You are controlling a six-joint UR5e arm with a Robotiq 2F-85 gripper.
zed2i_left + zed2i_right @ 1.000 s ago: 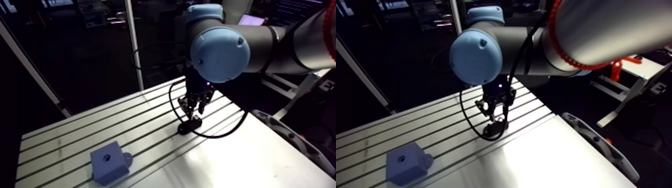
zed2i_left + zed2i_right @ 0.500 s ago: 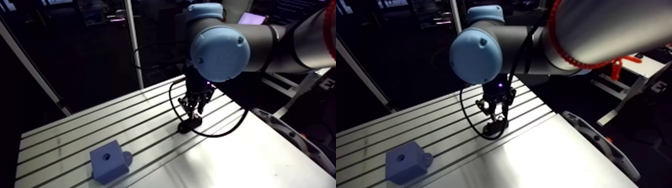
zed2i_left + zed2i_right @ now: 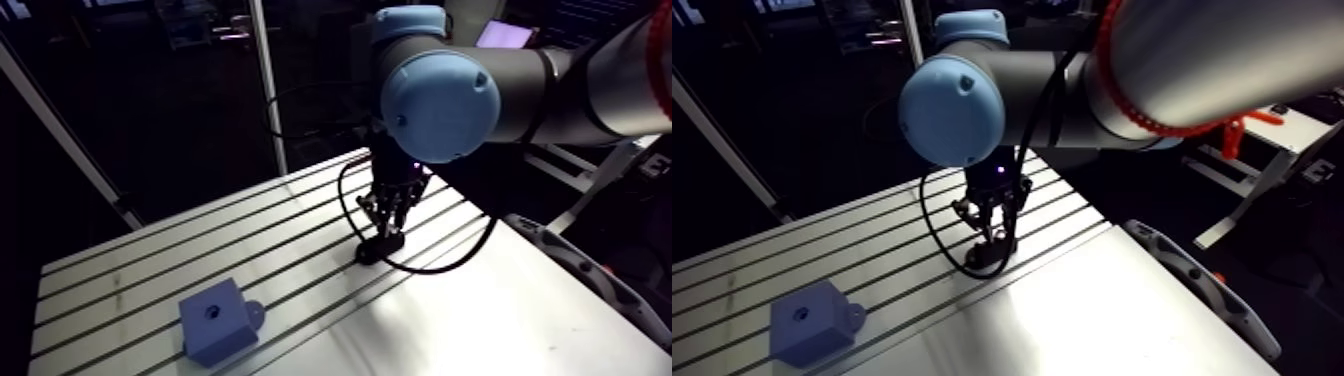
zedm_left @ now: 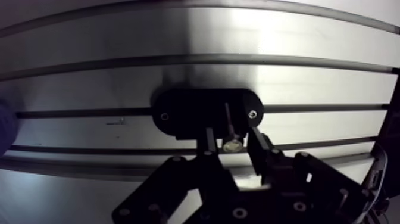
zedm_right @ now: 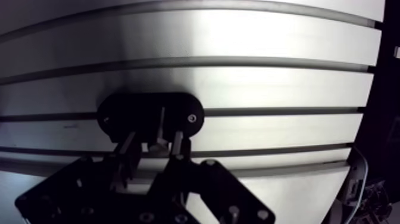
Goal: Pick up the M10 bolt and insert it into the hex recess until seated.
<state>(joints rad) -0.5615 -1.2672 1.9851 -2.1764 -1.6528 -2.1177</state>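
The gripper (image 4: 232,136) hung low over a black oval plate (image 4: 190,114) that lay flat on the slotted table (image 4: 250,36), across one of its slots. In the wrist view a small silvery bolt (image 4: 232,144) stood on that plate between the two fingers (image 4: 210,142). Its round head was nearest the camera and its thin shank ran away toward the plate's surface, close to one of the two small screws at the plate's ends. The fingers were spread, one on each side of the bolt's head, with a narrow strip of space showing on both sides, so the gripper was released and clasped nothing. The bolt therefore sat on the black plate, framed by the fingers and not lifted. In the arm view the wrist came straight down onto the plate near the middle of the table's far side. A blue block (image 3: 215,322) sat well apart from it, toward the table's near edge. The block had a dark hole (image 3: 211,311) in its top face and a small rounded tab low on one side. Whether that hole was six-sided could not be made out.
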